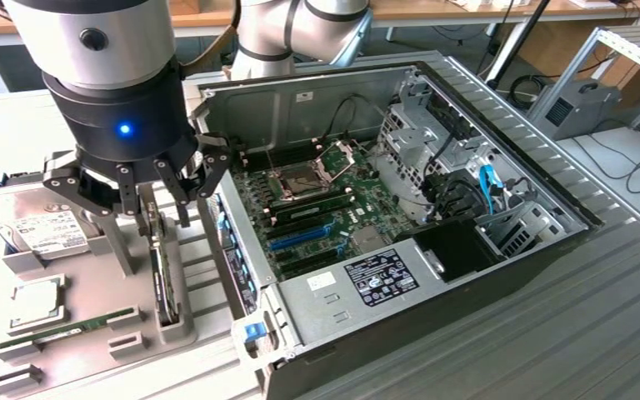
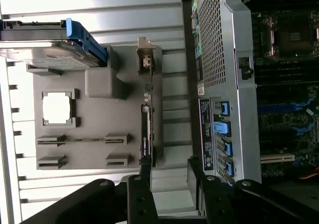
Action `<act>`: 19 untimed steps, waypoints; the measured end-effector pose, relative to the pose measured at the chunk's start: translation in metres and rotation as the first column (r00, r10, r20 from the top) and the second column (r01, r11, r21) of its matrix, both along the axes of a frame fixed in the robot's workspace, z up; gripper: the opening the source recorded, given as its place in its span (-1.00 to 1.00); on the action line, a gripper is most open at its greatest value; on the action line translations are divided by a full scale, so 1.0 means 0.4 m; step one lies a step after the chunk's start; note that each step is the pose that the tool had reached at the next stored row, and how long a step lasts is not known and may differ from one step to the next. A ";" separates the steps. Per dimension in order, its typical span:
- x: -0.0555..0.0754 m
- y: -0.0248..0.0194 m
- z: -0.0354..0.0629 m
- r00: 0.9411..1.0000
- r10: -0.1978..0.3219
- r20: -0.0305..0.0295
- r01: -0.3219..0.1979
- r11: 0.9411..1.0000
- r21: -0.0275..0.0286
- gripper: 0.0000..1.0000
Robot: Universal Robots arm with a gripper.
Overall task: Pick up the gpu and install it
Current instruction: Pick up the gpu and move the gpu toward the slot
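The gpu (image 1: 162,275) stands on its edge in a slot of the grey parts holder (image 1: 97,287), at the exterior view's left beside the open computer case (image 1: 520,275). In the wrist view the gpu (image 2: 146,124) is a thin dark strip with its metal bracket at the far end. My gripper (image 1: 147,204) hangs just above the gpu's upper end, with its black fingers spread and nothing between them. Seen from the wrist, my gripper (image 2: 169,176) has one finger over the card's near end and the other toward the case.
The holder (image 2: 99,119) also carries a silver hard drive (image 1: 47,229), a square processor (image 1: 37,300) and a long memory stick (image 1: 70,327). Inside the case, the motherboard has blue slots (image 1: 303,237). The case wall (image 2: 219,59) stands close beside the gpu.
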State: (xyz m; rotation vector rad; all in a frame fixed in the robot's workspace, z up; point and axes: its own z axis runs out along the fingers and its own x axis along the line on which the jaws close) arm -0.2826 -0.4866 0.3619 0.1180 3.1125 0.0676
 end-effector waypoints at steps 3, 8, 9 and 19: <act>0.000 0.000 -0.002 1.000 0.000 0.000 0.000 1.000 0.000 -0.16; 0.000 0.000 -0.006 1.000 0.000 0.000 0.000 1.000 0.000 -0.16; 0.000 0.000 -0.007 1.000 0.000 0.000 0.000 1.000 0.000 -0.16; 0.000 0.000 -0.014 1.000 0.000 0.000 0.000 1.000 0.000 -0.16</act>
